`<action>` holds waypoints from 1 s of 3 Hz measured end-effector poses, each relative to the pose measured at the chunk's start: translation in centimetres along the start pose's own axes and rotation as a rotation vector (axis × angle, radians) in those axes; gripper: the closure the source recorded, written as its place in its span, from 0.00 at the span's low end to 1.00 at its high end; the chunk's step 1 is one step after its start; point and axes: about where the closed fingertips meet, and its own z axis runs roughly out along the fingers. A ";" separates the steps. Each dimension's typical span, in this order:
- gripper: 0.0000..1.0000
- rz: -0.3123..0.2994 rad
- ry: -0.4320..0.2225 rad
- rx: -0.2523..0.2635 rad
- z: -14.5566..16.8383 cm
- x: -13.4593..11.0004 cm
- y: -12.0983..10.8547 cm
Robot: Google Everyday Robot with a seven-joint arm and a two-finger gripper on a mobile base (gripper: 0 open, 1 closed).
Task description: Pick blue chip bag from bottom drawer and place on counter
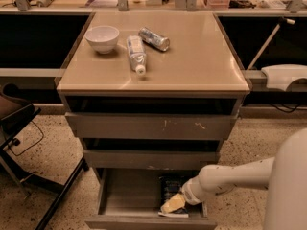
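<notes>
The bottom drawer (128, 195) stands pulled open under two shallower drawers. The blue chip bag (170, 188) lies flat at the drawer's right side, dark with white lettering and a pale edge. My gripper (172, 203) reaches in from the right on a white arm and sits low over the bag's near end, covering part of it. The tan counter (192, 56) above is wide and glossy.
On the counter lie a white bowl (102, 37), a clear plastic bottle (136, 53) on its side and a silver can (154, 38). A dark chair (19, 128) stands left of the cabinet. A white device (285, 75) sits on the ledge at right.
</notes>
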 end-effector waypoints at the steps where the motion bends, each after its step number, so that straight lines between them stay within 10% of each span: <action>1: 0.00 0.072 -0.026 0.023 0.5 0.6 -0.2; 3: 0.00 0.163 -0.028 0.018 5.2 0.3 -2.7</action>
